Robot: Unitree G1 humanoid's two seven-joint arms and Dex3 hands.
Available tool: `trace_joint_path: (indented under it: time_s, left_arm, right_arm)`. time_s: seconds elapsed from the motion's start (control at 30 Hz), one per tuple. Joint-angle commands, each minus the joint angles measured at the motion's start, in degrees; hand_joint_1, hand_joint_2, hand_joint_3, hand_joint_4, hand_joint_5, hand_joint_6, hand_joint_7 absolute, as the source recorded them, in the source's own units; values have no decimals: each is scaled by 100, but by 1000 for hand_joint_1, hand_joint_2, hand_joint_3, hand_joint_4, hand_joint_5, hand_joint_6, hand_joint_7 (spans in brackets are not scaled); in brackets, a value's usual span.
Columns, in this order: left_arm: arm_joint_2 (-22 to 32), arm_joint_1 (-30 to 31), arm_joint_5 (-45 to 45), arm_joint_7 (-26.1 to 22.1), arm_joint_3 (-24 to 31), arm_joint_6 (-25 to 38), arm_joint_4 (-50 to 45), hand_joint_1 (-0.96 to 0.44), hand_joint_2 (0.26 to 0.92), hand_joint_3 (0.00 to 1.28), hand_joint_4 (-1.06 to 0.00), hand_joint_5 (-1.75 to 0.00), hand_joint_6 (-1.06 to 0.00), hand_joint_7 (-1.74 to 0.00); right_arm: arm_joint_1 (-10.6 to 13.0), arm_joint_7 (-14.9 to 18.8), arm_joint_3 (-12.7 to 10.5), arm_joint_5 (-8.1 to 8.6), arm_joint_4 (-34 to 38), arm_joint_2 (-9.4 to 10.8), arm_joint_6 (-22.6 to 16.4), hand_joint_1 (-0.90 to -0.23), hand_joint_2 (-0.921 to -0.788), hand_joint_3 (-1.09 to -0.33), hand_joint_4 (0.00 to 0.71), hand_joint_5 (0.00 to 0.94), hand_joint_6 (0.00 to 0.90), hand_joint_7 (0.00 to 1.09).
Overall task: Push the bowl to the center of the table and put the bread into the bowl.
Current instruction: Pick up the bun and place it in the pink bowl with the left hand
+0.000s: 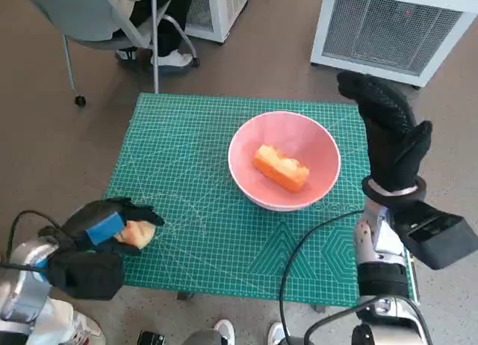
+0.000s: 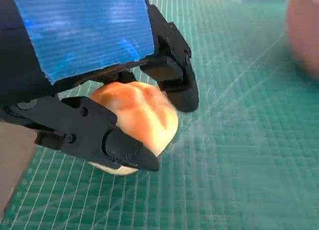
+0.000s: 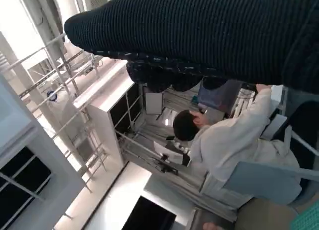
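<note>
Our left hand (image 2: 99, 105) grips bread roll (image 2: 137, 115) low over green mat (image 1: 187, 233), well apart from pink bowl (image 1: 284, 162), which already holds orange piece (image 1: 280, 167). Right hand (image 1: 385, 128) beside bowl, fingers extended, empty. Roll looks soft, light; we judge gentle side hold best.

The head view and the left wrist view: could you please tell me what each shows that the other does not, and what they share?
Only the head view shows the pink bowl whole, with an orange piece of bread already inside it, and the gloved right hand raised beside the bowl's rim, holding nothing. Only the left wrist view shows closely how the left hand's black fingers wrap a round, golden bread roll just above the mat. Both show the left hand holding that roll over the green cutting mat.
</note>
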Motion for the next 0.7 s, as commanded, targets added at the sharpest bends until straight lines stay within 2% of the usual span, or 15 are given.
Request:
trace_joint_path:
  time_s: [0.03,0.17,0.33,0.47,0.7]
  left_arm:
    - [53,-380,-511,37,535,192,-628,3,918,44,-663,-1289,-730,-958]
    - [-58,-698,-704,185,773,297,-989,3,916,45,-664,-1272,-732,-975]
    - [-284,-1299,-780,441,816,357,-1252,4,896,31,-725,-1166,-777,-973]
    - [-529,-1820,-728,586,647,478,-1329,3,891,26,-741,-1137,-794,-969]
    - [-1108,-3061,-455,595,-123,364,-923,3,890,21,-765,-1110,-784,-980]
  right_arm:
    - [115,-55,-11,-81,-19,-21,72,-621,-921,-748,383,2,220,322]
    - [99,-64,-12,-108,13,-38,56,-617,-921,-749,384,2,220,321]
    - [61,-67,-21,-117,43,-63,74,-611,-921,-750,383,1,221,322]
    - [37,-63,-33,-128,69,-79,76,-610,-921,-751,383,1,222,323]
    - [-26,-67,-51,-166,151,-79,44,-610,-921,-752,383,1,222,324]
